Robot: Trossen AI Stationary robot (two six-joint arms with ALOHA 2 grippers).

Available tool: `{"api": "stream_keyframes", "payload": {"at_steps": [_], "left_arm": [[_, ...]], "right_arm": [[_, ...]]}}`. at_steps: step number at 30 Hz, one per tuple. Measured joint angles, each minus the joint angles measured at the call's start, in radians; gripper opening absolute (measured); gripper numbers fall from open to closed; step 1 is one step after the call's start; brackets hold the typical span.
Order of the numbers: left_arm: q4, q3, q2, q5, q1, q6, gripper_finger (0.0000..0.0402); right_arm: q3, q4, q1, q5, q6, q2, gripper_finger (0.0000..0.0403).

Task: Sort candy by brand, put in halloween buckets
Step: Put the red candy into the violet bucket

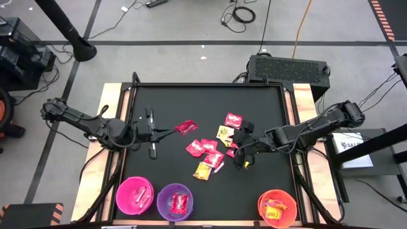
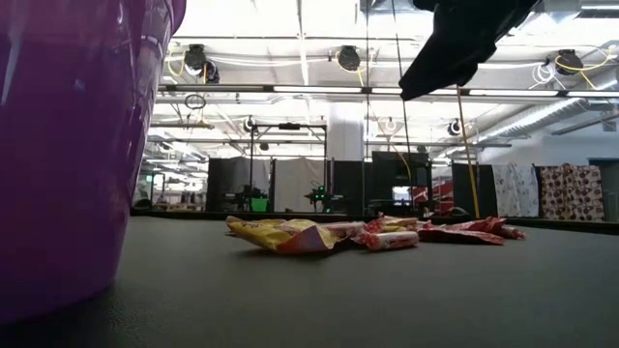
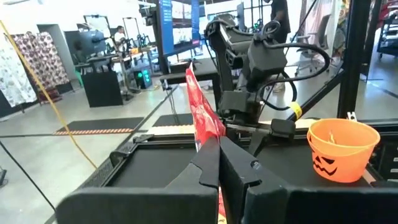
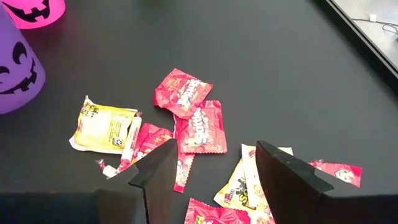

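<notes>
Purple bucket fills the left edge of the low view, nearest the lens: translucent plastic wall, standing on the black counter. In the high view it stands at lower centre of the frame with a red packet visible inside; black jack-o'-lantern face printed on the side, seen from the right wrist view. Hot pink bucket sits just left of it, touching or nearly so, with pale packets inside. Orange-red bucket at lower right of the frame, well apart from the other two, holding yellow and red packets; it also carries a black pumpkin face. Loose candy lies in a scattered cluster at centre of the counter, slightly right: small flat shiny packets, mostly red/magenta with white lettering, two yellow ones, one narrow pale pink-white piece beside a yellow packet. Some overlap at the edges. Left claw is at left centre of the frame, fingers pressed fully together on one red packet, which is held clear of the cluster; in the left wrist view the packet stands upright, crinkled, pinched at its lower edge. Right claw hovers at the right side of the cluster, fingers spread wide, nothing between them, yellow and red packets below the gap.
</notes>
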Motion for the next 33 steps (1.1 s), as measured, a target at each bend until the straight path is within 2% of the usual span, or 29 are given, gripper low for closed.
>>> {"api": "stream_keyframes", "payload": {"at_steps": [9, 12, 15, 20, 22, 27, 33], "left_arm": [[0.015, 0.0, 0.0, 0.001, -0.014, 0.005, 0.0], [0.031, 0.003, 0.0, -0.004, -0.038, 0.048, 0.0], [-0.028, 0.026, 0.0, -0.019, -0.084, 0.118, 0.0], [-0.142, 0.084, -0.001, -0.234, -0.21, 0.131, 0.0], [-0.174, 0.1, -0.001, -0.281, -0.268, 0.126, 0.0], [-0.306, 0.154, -0.001, -0.289, -0.387, -0.085, 0.0], [-0.52, 0.155, 0.01, -0.295, -0.477, -0.501, 0.0]], "right_arm": [[0.0, 0.0, -0.011, 0.003, -0.025, 0.0, 0.0207], [0.0, 0.0, -0.014, 0.003, -0.025, 0.0, 0.0207], [0.0, -0.001, -0.015, 0.0, -0.025, 0.0, 0.0207], [0.0, -0.014, -0.015, -0.003, -0.025, 0.0, 0.0207], [0.0, -0.023, -0.015, -0.004, -0.025, 0.0, 0.0207], [0.0, -0.031, -0.015, -0.005, -0.025, 0.0, 0.0207], [0.0, -0.033, -0.015, -0.006, -0.025, 0.0, 0.0207]]}}
